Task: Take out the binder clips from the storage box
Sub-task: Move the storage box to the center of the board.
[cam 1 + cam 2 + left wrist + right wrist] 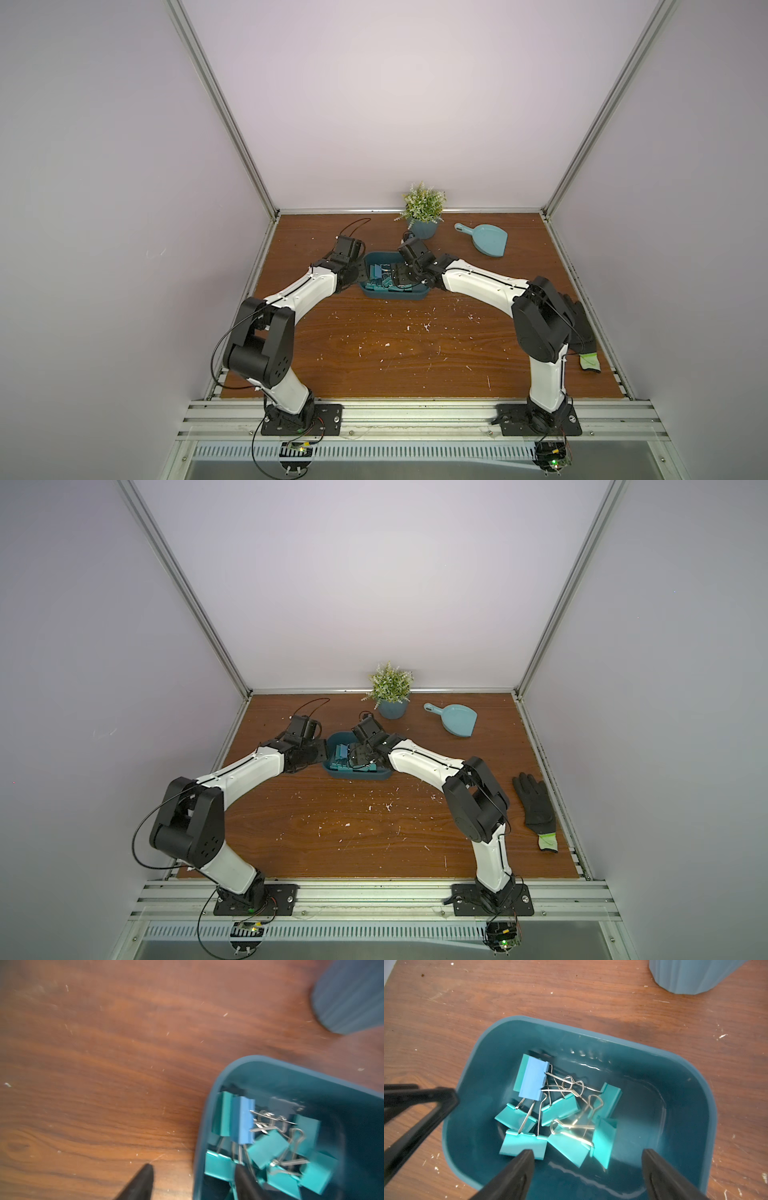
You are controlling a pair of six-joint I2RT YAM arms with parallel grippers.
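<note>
marks [584, 1053] moulded in the storage box [477, 1084] floor are unreadable.

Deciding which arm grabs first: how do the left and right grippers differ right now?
The left gripper straddles the box wall, one finger over the table and one inside. The right gripper has both fingers within the box rim, by the clips. The left gripper's jaws stand narrower than the right gripper's wide ones. Shared: both are open, and neither is holding a clip.
</note>
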